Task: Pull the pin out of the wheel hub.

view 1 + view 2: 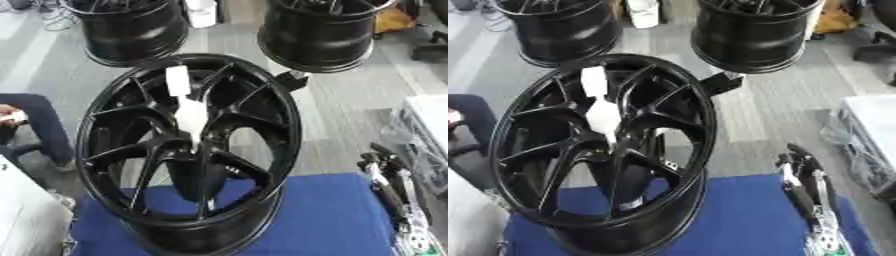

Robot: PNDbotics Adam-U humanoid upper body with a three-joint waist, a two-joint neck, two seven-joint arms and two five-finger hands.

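Black hub [188,150] upright on blue-covered desk [324,215], flat white piece lying over its centre. Right hand [802,187] idle at lower right, fingers straight, holding nothing. Probably heavy, stiff, smooth; best gripped by the rim or spokes.

1. A pale grey carpeted floor [350,100] fills the room, laid in faintly striped panels
2. A blue cloth-covered work surface [324,215] lies at the near edge, and serves as the landmark here
3. Far beyond the blue surface, to its left, a black metal wheel rim [131,30] stands on the floor
4. Far beyond it to the right stands a second black metal wheel rim [754,35]
5. Left of the surface sits a person in dark blue trousers
6. Right of the surface is a white table edge [872,120] with clear plastic wrapping [842,132] beside it
7. The light is even and soft
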